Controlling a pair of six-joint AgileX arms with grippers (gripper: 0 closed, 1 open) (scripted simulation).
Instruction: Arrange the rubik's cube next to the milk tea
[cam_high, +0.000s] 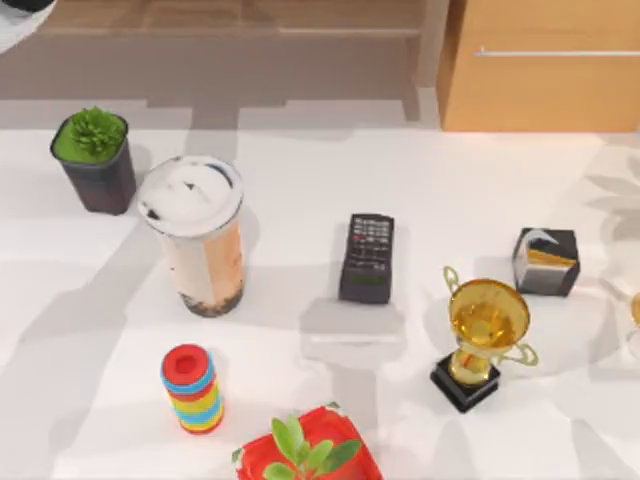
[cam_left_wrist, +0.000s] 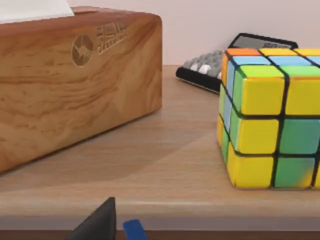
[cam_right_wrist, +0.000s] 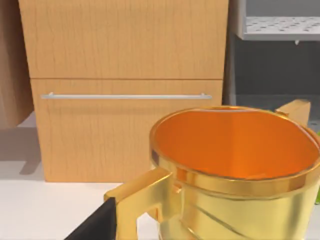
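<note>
The left end effector (cam_left_wrist: 117, 225) was held low in front of a wooden shelf, level with the rubik's cube (cam_left_wrist: 270, 117); whether it was released or clenched could not be told.

One rubik's cube was seen on that shelf, just beside one wooden tissue box (cam_left_wrist: 75, 80), with one calculator (cam_left_wrist: 220, 65) behind it. On the white desk (cam_high: 300, 190) one milk tea (cam_high: 197, 235) stood at the left, near one potted plant (cam_high: 95, 158). One remote (cam_high: 367, 256), one gold trophy (cam_high: 485, 335), one black cube (cam_high: 546, 261) and one ring stack (cam_high: 191, 388) were counted.
</note>
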